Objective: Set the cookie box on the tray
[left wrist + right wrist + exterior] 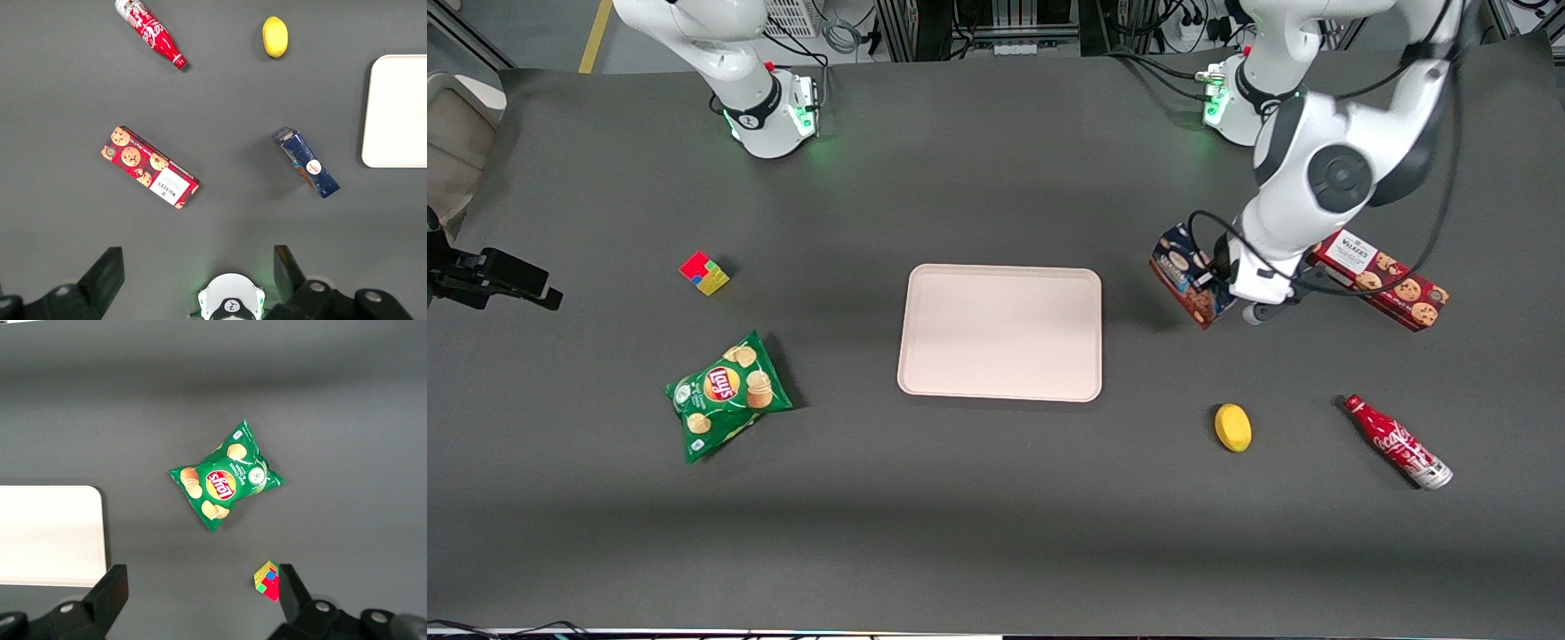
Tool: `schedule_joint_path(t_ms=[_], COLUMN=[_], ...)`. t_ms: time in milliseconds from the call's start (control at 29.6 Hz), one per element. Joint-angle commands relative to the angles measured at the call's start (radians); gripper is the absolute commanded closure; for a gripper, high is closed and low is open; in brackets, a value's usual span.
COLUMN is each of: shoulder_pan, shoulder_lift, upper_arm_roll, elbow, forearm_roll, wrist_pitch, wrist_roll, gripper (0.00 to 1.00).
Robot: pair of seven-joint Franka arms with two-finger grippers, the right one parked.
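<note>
Coca-Cola bottle (1398,442) and lemon (1232,427) lay lower right; above them the gripper (198,268) hovered wide and empty over the cookie box (1192,276), beside the tray (1001,332), apparently lining up a grasp.

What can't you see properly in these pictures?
- Front view: the gripper hangs above the table between the two boxes, and the wrist hides part of the cookie box and one end of the red box.
- Left wrist view: the tray is cut off by the picture's edge.
- Left wrist view: the small print on the cookie box is too tiny to read.
</note>
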Motion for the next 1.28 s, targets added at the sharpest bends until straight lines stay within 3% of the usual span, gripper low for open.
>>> schedule_joint_path(t_ms=[0,338,642,946,1250], shoulder_pan=[-0.068,-0.149,-0.192,-0.192,-0.191], shoulder_lift=[0.085,0.283,0.493,0.565,0.616], upper_arm_roll=[-0.055,-0.055,-0.057,-0.055,-0.052], elbow=[0.112,0.194,0.194,0.188,0.188], forearm_roll=[0.030,0.036,0.099,0.103,0.163], wrist_pitch=[-0.038,-0.040,0.123,0.247,0.322], wrist_roll=[0.051,0.259,0.306,0.306,0.303], gripper=[1.00,1.00,1.00,1.00,1.00])
